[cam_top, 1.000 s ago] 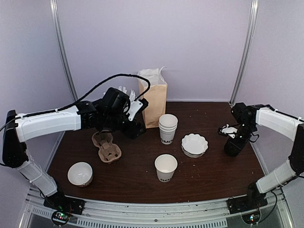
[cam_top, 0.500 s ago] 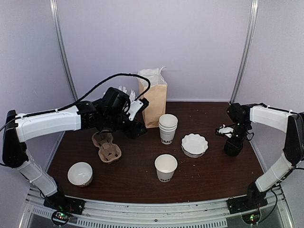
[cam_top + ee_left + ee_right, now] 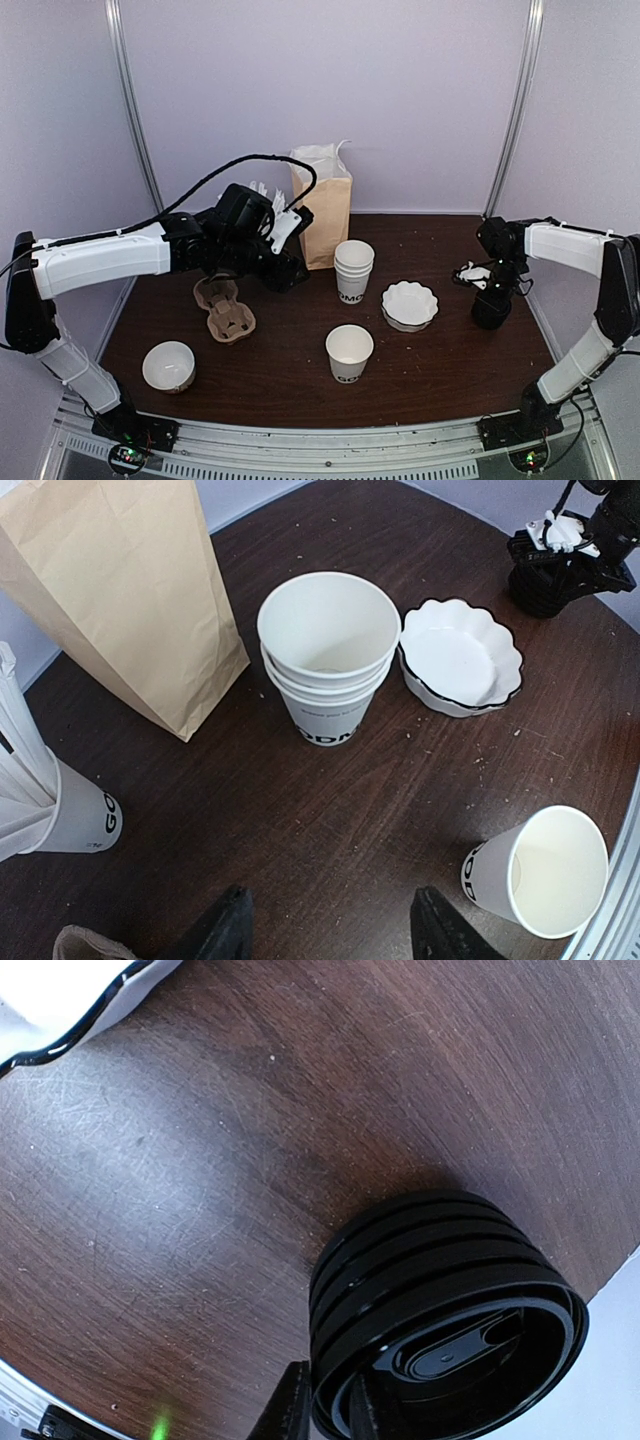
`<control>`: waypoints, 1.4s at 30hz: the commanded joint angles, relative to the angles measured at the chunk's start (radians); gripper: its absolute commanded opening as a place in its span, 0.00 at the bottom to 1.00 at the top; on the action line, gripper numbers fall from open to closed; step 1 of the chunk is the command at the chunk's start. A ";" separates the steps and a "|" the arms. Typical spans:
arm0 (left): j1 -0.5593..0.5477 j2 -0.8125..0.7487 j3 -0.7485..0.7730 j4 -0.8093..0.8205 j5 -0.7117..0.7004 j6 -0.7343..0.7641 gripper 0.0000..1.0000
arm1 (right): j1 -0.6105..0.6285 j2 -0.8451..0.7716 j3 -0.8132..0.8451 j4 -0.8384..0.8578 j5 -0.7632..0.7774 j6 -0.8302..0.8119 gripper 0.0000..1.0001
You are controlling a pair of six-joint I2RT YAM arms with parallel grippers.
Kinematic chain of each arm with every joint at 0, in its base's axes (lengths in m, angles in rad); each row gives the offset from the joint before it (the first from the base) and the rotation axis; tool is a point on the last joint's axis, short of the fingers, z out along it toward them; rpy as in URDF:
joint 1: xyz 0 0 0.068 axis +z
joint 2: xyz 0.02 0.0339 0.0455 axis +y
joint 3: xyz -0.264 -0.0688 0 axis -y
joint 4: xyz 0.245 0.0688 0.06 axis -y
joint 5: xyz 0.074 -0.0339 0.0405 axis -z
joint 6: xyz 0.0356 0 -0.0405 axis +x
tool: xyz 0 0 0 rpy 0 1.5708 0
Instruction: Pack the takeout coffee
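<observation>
Your takeout coffee cup (image 3: 349,352) is the single white paper cup with dark lettering. It stands upright on the table (image 3: 450,380), near the middle and toward the near edge, and its mouth is uncovered. No gripper is touching it.

Your left gripper (image 3: 330,935) hangs over the table to the left of the stack of white cups (image 3: 352,270), on the near side of the brown paper bag (image 3: 325,215). Its two dark fingers are apart and there is only bare wood between them. At the left edge of the wrist view you can see another lettered cup (image 3: 82,818) with white pieces standing in it. I cannot tell what these pieces are.

Your right gripper (image 3: 328,1405) points down at the stack of black lids (image 3: 440,1300) on the right side of the table. The fingers are close together at the rim of the stack. One finger is outside the wall and the other seems to be over the top lid. I cannot tell from these views whether they really pinch a lid.

The white scalloped bowl (image 3: 410,303) lies between the stack of white cups and the stack of black lids. The cardboard cup carrier (image 3: 225,310) lies on the left, and a white paper bowl (image 3: 168,365) sits near it, closer to the near edge.
</observation>
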 commanded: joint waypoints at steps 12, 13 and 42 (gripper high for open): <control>0.004 -0.004 0.005 0.030 0.019 -0.005 0.57 | -0.024 -0.040 0.065 -0.076 -0.036 0.019 0.09; 0.005 -0.005 0.006 0.030 0.019 -0.005 0.57 | -0.024 -0.049 0.071 -0.087 -0.042 0.021 0.09; -0.015 -0.066 -0.089 0.231 0.082 0.027 0.58 | -0.034 -0.212 0.193 -0.203 -0.349 0.059 0.05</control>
